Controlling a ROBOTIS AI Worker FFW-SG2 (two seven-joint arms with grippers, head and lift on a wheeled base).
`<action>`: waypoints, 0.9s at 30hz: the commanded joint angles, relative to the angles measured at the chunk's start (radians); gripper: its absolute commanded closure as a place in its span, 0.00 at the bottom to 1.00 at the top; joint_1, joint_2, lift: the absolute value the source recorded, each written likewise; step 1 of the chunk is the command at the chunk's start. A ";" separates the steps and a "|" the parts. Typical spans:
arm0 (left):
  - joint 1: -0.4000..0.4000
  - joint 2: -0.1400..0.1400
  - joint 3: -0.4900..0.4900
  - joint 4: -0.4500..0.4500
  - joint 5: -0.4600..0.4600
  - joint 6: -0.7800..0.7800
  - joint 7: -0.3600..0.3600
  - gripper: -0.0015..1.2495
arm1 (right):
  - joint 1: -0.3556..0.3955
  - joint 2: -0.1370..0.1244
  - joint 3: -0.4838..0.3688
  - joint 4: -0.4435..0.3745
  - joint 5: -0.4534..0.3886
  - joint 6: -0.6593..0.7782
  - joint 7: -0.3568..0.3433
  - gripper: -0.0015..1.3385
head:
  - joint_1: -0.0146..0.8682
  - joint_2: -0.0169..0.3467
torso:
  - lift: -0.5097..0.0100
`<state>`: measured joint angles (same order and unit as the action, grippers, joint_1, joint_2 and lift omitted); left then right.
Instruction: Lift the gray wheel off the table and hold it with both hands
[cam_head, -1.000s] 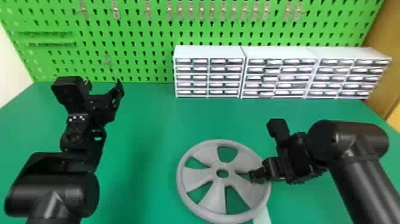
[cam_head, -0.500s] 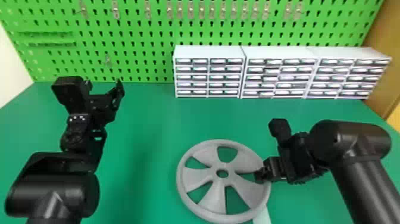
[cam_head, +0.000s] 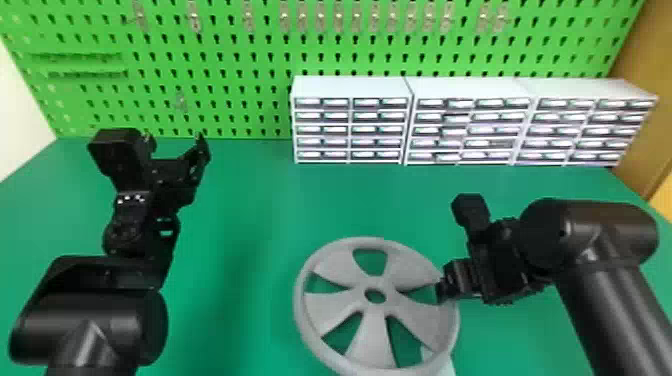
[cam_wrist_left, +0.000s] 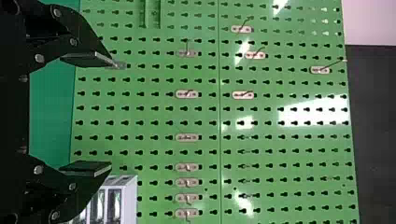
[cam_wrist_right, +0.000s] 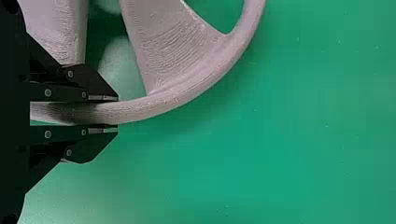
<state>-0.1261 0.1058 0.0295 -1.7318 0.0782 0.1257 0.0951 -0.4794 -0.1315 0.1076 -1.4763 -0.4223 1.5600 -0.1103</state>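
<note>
Rim of the gray wheel runs between both fingers of my right gripper, which grasp it from either side. I see the wheel over the near part of the green table, between my arms. My left gripper is well apart from it, fingers spread wide, facing the pegboard.

The gray wheel showed against a deep green table.
Fine ridged lines textured its spokes; the far pegboard was brighter green, patterned with rows of dark holes, and the cabinets were white with gridded fronts.
</note>
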 joint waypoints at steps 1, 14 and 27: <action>-0.001 0.000 0.000 0.000 0.002 0.000 0.000 0.37 | -0.001 0.001 0.000 0.001 0.002 0.012 0.000 0.81 | 0.76 0.21 | 0.80; 0.000 0.000 0.000 0.000 0.015 0.000 0.000 0.37 | 0.024 0.016 -0.012 -0.075 0.047 -0.094 0.000 0.81 | 0.76 0.21 | 0.80; 0.000 0.000 -0.010 0.000 0.031 0.000 0.000 0.37 | 0.084 0.058 -0.016 -0.144 0.096 -0.446 0.001 0.82 | 0.76 0.21 | 0.80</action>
<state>-0.1258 0.1058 0.0215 -1.7319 0.1042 0.1258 0.0951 -0.4144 -0.0834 0.0886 -1.6055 -0.3386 1.2206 -0.1096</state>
